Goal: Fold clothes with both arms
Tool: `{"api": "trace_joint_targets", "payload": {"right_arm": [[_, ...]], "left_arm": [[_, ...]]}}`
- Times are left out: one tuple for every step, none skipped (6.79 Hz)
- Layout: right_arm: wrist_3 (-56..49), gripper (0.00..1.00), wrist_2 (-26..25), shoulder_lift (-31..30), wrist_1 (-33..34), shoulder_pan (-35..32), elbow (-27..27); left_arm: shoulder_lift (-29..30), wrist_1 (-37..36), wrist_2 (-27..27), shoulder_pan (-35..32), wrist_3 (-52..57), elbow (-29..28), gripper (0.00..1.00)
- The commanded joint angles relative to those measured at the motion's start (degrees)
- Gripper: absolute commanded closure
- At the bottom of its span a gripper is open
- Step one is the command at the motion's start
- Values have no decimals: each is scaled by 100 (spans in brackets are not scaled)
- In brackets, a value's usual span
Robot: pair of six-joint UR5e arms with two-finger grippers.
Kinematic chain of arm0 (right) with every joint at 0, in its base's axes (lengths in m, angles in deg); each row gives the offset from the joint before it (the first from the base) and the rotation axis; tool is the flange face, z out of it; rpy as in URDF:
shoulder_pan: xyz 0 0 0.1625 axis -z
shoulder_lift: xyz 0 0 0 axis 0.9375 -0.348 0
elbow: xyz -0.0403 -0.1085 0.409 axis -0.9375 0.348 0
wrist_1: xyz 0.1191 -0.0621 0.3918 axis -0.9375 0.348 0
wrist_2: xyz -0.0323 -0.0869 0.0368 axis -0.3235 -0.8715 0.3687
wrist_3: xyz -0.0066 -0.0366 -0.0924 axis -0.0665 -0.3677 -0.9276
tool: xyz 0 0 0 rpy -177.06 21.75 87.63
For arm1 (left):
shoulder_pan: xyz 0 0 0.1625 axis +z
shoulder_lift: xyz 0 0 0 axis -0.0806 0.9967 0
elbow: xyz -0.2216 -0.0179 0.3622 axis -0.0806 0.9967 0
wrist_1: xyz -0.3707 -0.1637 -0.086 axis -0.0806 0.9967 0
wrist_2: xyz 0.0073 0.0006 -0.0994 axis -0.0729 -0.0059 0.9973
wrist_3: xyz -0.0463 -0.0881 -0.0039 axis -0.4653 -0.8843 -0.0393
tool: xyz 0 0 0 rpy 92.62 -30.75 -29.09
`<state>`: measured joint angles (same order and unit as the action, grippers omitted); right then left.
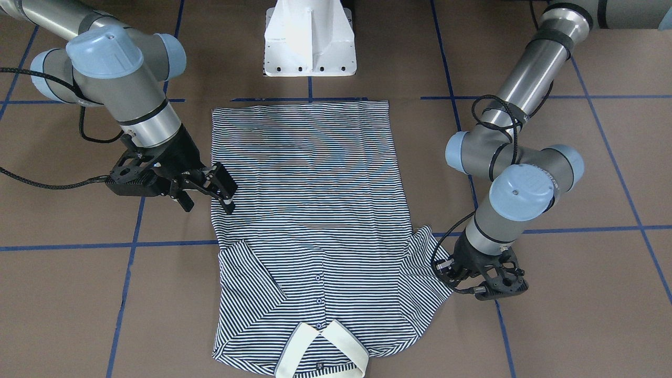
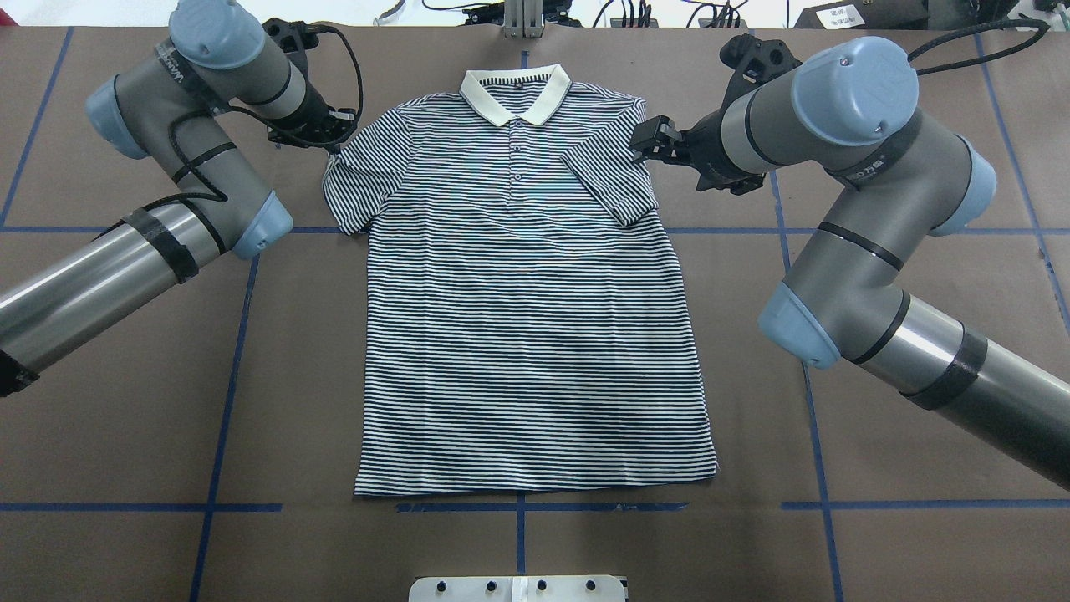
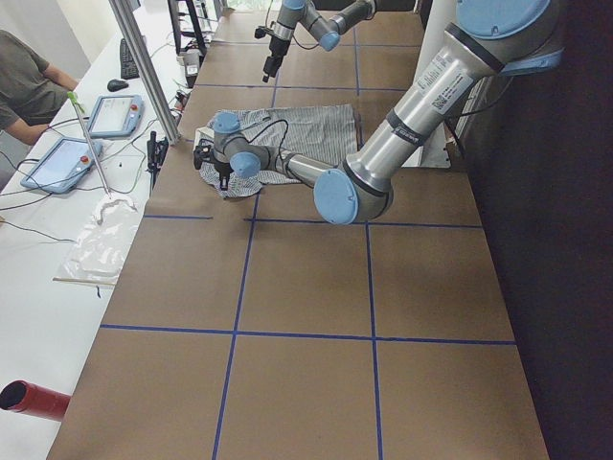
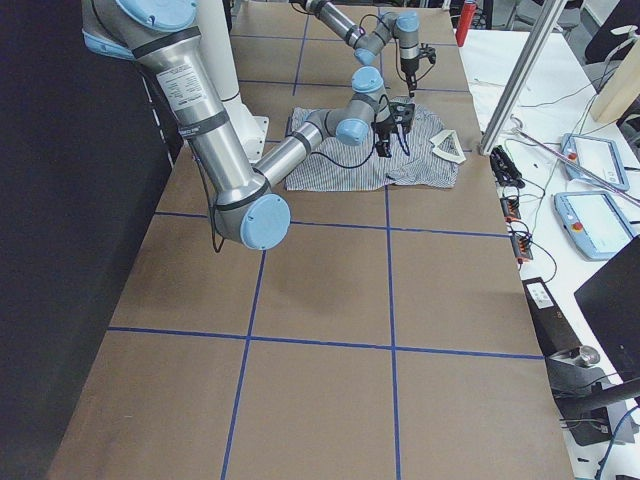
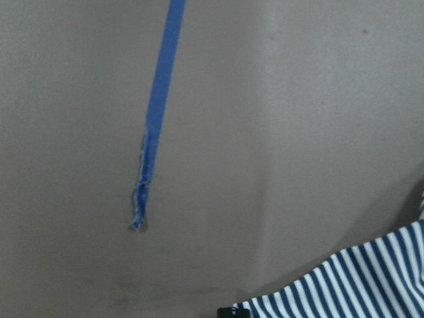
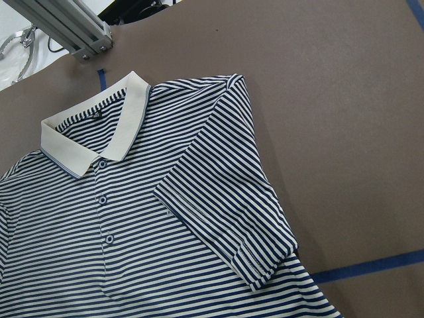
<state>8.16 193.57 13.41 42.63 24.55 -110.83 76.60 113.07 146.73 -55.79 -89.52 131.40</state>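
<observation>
Brown table [image 2: 125, 376], flat polo shirt [image 2: 527, 318]: right gripper [image 1: 208, 206] spread, left gripper [image 1: 445, 266] shut, so a weak pinch on the sleeve [image 2: 359, 184] could slip.

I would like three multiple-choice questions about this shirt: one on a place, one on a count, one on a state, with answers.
1. Relative to the robot's base, where is the collar of the polo shirt?
A) at the near end
B) at the far end
C) tucked under the shirt
2. How many buttons show on the placket?
A) three
B) one
C) six
3. How is the sleeve on the robot's right side?
A) spread out sideways
B) lifted in the air
C) folded in over the chest
Answers: 1 B, the overhead view shows base at bottom, collar at top; 2 A, three dark buttons run below the collar; 3 C, it lies diagonally on the shirt's front.
</observation>
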Motion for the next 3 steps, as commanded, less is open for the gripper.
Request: {"api": "trace_joint_targets", "payload": {"right_arm": [[2,0,16,-12,0,0,1],[2,0,16,-21,0,0,1],[11,0,16,-21,0,0,9]], "left_arm": [[484,-236,-47,263,-125,-154,100],[703,-236,-56,274,-178,-382,100],[836,-106,-404,370,-196,-671,100]]}}
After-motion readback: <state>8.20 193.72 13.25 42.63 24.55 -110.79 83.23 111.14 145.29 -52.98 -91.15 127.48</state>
